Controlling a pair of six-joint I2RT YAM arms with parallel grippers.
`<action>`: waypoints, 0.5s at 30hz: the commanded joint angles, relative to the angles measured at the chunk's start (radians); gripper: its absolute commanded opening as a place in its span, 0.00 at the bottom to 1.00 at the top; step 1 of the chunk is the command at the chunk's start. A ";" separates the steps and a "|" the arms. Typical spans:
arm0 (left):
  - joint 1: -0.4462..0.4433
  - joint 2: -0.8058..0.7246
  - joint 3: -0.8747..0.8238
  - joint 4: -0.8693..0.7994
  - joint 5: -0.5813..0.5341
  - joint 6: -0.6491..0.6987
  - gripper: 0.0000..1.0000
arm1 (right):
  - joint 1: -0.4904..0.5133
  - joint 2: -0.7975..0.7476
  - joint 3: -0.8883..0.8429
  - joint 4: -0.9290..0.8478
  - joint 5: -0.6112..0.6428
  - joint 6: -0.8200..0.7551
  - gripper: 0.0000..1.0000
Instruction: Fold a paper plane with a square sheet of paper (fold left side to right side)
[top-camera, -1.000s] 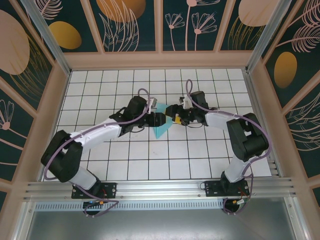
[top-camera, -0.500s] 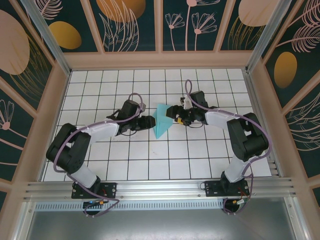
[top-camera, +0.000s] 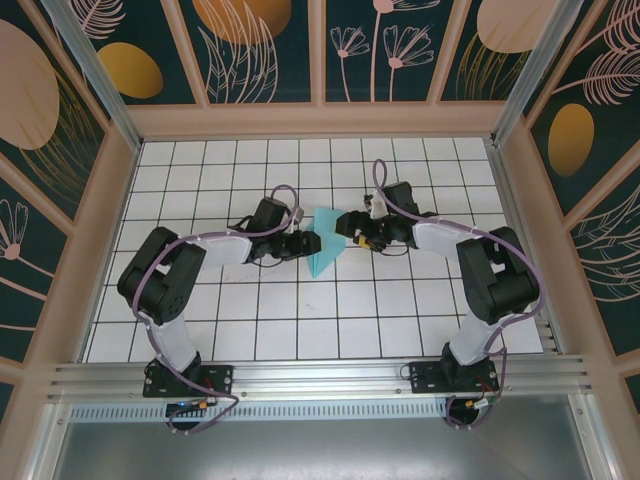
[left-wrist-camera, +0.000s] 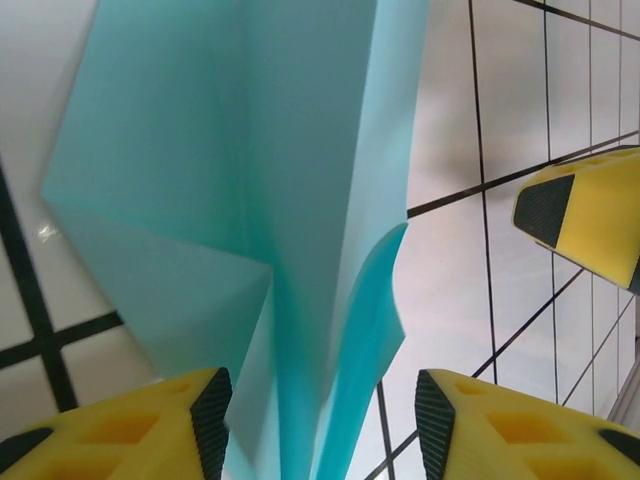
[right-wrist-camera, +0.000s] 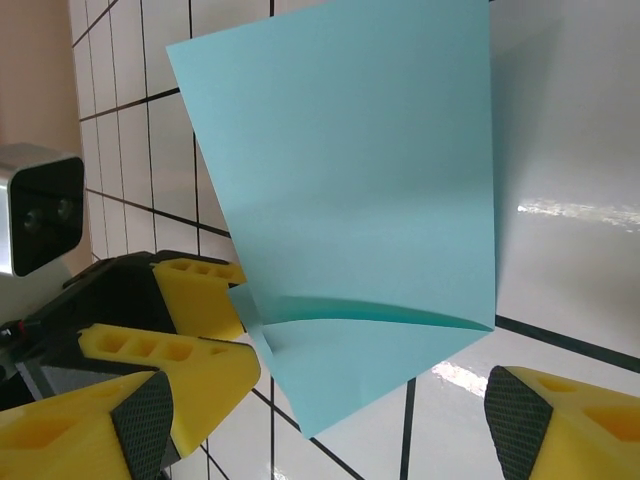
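**White tiled bench with blue-green paper in the middle**

White tiles with black lines cover the bench (top-camera: 400, 330). Dark walls (top-camera: 260, 50) with painted leaves and flowers stand around it.

On the left side, the left arm (top-camera: 170, 290) bends up from the near edge and reaches in toward the middle. The left tool (top-camera: 306, 243) sits low, right at the left edge of the folded paper (top-camera: 323, 245). Seen from the left wrist, a raised fold of the paper stands between its two yellow fingers (left-wrist-camera: 130, 430). One black pad is just beside the fold and the other pad is apart from it. The jaws are parted and are not squeezing the paper.

The folded paper lies near the middle of the bench, between the two tools. It is wide at the far end and comes to a point toward the near edge. One flap curls up a little.

On the right, the right tool (top-camera: 350, 232) is just beside the paper's right edge. Its jaws stand wide apart and hold nothing. From the right wrist, a corner of the paper points in between its fingers (right-wrist-camera: 530, 420). The right arm (top-camera: 490, 280) bends back to the near edge.
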 joint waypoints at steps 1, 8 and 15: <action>-0.013 0.045 0.040 0.021 0.037 0.001 0.52 | -0.008 -0.038 -0.014 -0.020 0.006 -0.028 0.84; -0.038 0.124 0.129 -0.035 -0.013 0.030 0.47 | -0.019 -0.045 -0.026 -0.017 -0.001 -0.029 0.84; -0.050 0.148 0.161 -0.052 -0.022 0.045 0.35 | -0.027 -0.052 -0.035 -0.019 -0.001 -0.033 0.84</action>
